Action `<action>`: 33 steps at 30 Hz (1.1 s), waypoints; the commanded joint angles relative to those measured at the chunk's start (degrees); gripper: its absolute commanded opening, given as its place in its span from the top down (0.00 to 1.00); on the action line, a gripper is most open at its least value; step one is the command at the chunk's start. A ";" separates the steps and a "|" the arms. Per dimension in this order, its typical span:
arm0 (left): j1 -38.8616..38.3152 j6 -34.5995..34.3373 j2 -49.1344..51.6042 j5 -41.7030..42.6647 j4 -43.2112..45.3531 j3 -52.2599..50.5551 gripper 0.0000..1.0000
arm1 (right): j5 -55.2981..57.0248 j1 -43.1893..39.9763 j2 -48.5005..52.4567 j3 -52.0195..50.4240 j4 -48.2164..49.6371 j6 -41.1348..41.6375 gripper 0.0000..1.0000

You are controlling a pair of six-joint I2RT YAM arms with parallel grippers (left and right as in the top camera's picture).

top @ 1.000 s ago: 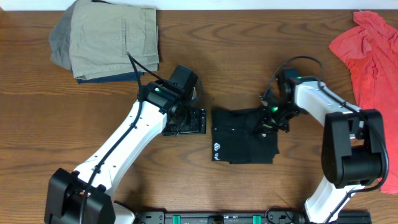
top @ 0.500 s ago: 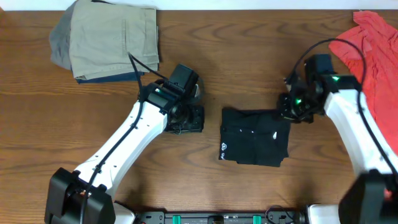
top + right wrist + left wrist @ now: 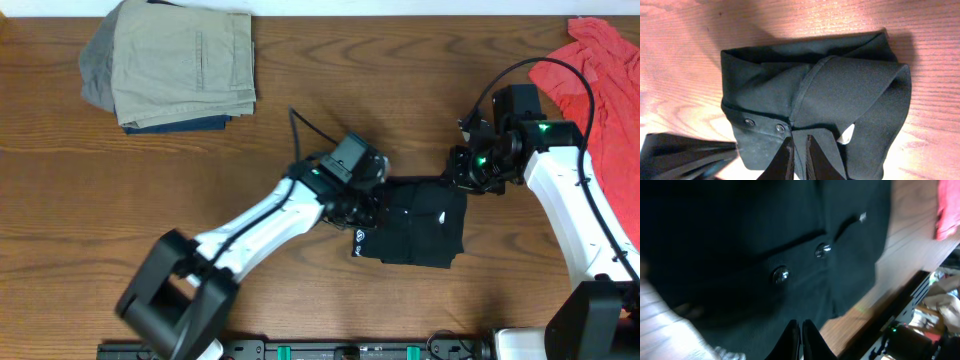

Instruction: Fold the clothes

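wooden table [image 3: 300, 110], overhead: folded khaki garments [image 3: 185, 65] are stacked at one far corner, a coral-red shirt [image 3: 600, 80] at the other. the black shirt [image 3: 425, 230] is laid folded near centre. the left gripper [image 3: 800, 335] is pressed closed above it; the right gripper [image 3: 799, 150] is nearly closed at its edge.

Overhead view: a small white logo [image 3: 358, 238] is showing near the lower-left corner of the folded black soft-fabric shirt [image 3: 425, 230]. Its lettering is appearing too small to read, and no other legible text is showing.
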 commanded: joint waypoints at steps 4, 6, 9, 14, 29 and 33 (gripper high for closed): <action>-0.44 -1.49 8.92 2.64 0.31 -0.68 0.94 | 0.13 -0.11 0.52 0.02 -0.28 -0.66 0.92; -0.44 -1.07 10.91 2.60 0.28 -0.68 0.94 | 0.11 -0.11 0.52 0.00 -0.26 -0.63 0.92; -0.44 0.59 11.87 2.67 0.00 -0.68 0.94 | 0.11 -0.11 0.52 0.00 -0.26 -0.61 0.92; -0.28 0.59 7.78 3.72 -0.94 -0.33 0.94 | 0.11 -0.11 0.52 0.00 -0.26 -0.61 0.92; -0.07 1.44 -5.20 -13.97 2.36 -0.17 0.93 | 0.22 -0.07 1.16 -7.87 4.02 -0.07 0.92; 0.26 1.44 -0.94 -13.94 6.29 -0.17 0.93 | 0.07 -0.04 1.16 -12.79 7.56 2.40 0.92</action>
